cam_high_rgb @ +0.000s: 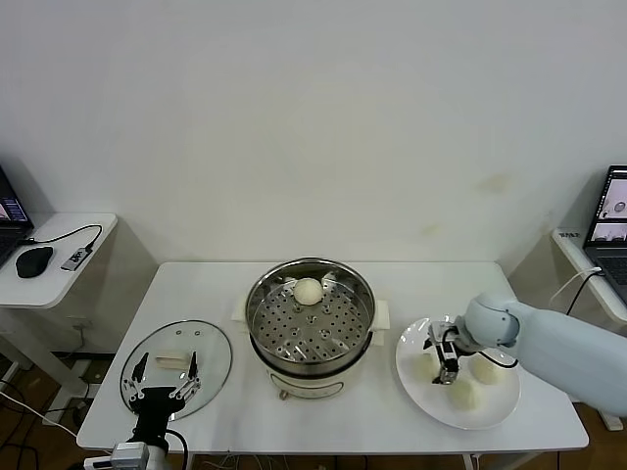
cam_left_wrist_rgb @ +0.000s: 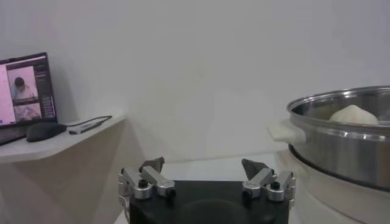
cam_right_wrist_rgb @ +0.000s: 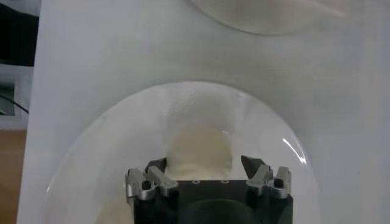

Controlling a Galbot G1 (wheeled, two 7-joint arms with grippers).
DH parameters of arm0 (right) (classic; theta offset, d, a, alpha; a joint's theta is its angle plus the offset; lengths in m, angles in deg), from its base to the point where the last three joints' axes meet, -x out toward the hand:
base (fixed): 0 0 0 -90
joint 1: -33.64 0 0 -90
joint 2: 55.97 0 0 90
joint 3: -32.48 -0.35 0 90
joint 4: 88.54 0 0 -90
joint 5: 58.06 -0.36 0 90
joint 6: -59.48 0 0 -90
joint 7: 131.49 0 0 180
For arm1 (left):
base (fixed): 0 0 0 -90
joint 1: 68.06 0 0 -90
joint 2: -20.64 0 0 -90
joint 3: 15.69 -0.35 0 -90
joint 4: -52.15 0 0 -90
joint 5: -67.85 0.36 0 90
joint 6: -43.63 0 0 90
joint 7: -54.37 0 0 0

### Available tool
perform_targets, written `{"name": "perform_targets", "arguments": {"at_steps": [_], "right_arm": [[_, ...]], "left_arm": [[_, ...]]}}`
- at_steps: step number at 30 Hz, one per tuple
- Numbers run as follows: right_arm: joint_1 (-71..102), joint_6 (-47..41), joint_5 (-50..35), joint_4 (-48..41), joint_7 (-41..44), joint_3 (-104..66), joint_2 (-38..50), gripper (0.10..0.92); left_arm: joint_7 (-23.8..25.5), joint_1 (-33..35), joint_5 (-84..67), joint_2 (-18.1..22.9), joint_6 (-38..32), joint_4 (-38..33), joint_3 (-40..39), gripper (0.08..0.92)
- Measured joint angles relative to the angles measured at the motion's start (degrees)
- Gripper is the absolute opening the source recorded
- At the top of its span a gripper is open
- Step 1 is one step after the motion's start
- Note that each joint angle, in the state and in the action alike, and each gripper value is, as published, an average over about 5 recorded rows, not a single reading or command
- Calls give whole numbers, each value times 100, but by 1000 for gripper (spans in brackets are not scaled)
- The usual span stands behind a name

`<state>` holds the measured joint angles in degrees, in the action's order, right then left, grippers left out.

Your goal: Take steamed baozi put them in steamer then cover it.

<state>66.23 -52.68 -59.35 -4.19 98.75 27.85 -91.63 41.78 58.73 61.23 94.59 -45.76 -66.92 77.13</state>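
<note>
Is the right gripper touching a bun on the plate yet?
Cannot tell. In the right wrist view the right gripper straddles a bun, fingers open, contact not visible.

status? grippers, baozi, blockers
Right gripper down over a plate baozi, jaws either side, not gripped. Left gripper open, idle over cover. One baozi in steamer. No blockers.

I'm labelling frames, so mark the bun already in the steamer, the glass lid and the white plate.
Round cream-white bun (cam_high_rgb: 308, 290): head view, its top.
Clear glass lid (cam_high_rgb: 209, 355): head view, bare glass by the right rim.
Flat white plate (cam_high_rgb: 409, 364): head view, left rim.
</note>
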Motion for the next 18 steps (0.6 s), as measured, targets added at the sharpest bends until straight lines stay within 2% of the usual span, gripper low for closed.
{"name": "perform_targets", "arguments": {"at_steps": [4, 12, 15, 18], "right_arm": [[14, -3, 15, -42, 5, -26, -60, 708], [-3, -46, -21, -46, 63, -28, -65, 511], [-51, -74, -63, -16, 93, -14, -35, 479], [-181, -110, -140, 57, 137, 21, 22, 481]], "left_arm": [[-2, 0, 4, 4, -12, 0, 0, 823], [-7, -6, 4, 3, -19, 1, 2, 823], [-9, -9, 5, 4, -20, 0, 0, 823], [-9, -11, 6, -5, -20, -2, -2, 823]]}}
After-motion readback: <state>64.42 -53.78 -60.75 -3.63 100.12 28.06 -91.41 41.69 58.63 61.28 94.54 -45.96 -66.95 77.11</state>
